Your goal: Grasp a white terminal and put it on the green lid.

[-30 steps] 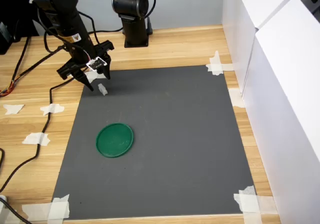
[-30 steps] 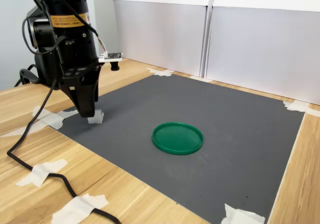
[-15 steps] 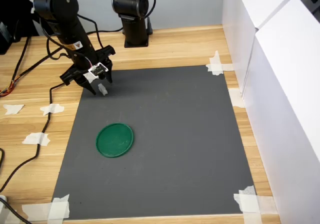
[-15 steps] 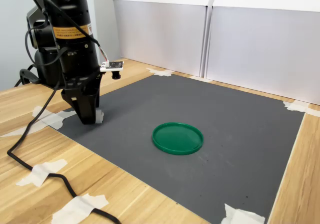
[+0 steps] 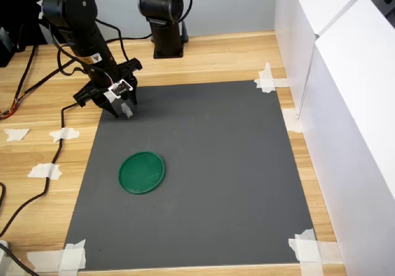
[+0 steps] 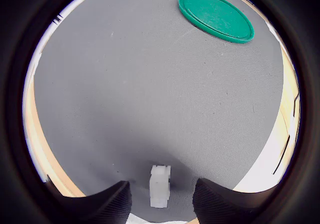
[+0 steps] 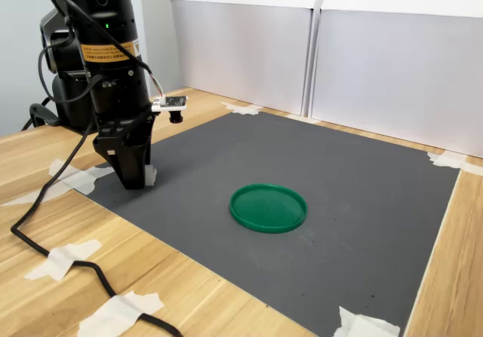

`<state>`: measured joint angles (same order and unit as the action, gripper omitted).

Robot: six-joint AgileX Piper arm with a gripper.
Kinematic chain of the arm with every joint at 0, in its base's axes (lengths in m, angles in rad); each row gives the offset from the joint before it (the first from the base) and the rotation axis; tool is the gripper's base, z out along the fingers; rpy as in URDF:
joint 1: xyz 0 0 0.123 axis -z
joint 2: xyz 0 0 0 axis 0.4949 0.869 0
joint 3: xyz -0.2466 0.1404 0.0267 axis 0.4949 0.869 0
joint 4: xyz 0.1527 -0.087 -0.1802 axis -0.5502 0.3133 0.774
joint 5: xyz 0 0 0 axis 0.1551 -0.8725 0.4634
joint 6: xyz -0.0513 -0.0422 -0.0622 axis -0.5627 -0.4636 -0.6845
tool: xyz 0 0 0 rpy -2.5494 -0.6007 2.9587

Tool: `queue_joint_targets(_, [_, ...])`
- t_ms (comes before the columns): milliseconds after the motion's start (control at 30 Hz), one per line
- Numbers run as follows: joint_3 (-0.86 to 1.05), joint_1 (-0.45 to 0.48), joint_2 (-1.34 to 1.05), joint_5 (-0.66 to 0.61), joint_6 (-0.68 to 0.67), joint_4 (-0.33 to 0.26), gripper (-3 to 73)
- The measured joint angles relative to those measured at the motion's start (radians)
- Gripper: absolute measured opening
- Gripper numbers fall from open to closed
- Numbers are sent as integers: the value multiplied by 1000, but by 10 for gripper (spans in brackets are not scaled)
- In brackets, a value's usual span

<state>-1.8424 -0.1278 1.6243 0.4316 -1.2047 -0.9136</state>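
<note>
Standing upright on the dark grey mat point(image 5: 203, 171), the white terminal point(image 6: 160, 185) sits between the two fingertips of the gripper point(image 6: 161, 200) in the wrist view, a gap showing on each side, so the fingers are spread and not touching it. In the first exterior view the white terminal point(image 5: 126, 110) is near the mat's far corner on the first exterior view's left, well apart from the green lid point(image 5: 142, 172), which lies flat on the same mat nearer the camera. Gripper point(image 5: 119, 106) is down at the mat around the terminal, released, holding nothing. In the second exterior view the terminal is mostly hidden behind the gripper point(image 7: 133, 179); only a white sliver shows beside it, and the green lid point(image 7: 268, 207) lies off toward the second exterior view's right of the gripper. Green lid point(image 6: 216, 17) is bare in the wrist view, far from the terminal. Mat is fixed to the wooden counter point(image 5: 203, 57) with white tape pieces point(image 5: 267, 78) at its corners. A black cable point(image 7: 53, 235) trails over the counter away from the gripper. White panels point(image 7: 324, 73) stand along the counter's edge beyond the lid.
</note>
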Motion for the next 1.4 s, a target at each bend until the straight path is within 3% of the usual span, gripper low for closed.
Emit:
queue_joint_targets(267, [0,0,17,1,8,-1,446])
queue_joint_targets(600, [0,0,17,0,10,-1,86])
queue_joint_targets(800, [0,0,-4,-15,39,8,85])
queue_joint_targets(1033, [-80,0,-93,-119,116,11,85])
queue_joint_targets(1300, [-277,-1,-105,-310,187,-51,85])
queue_joint_targets(1400, [-338,-26,-103,-340,227,-47,85])
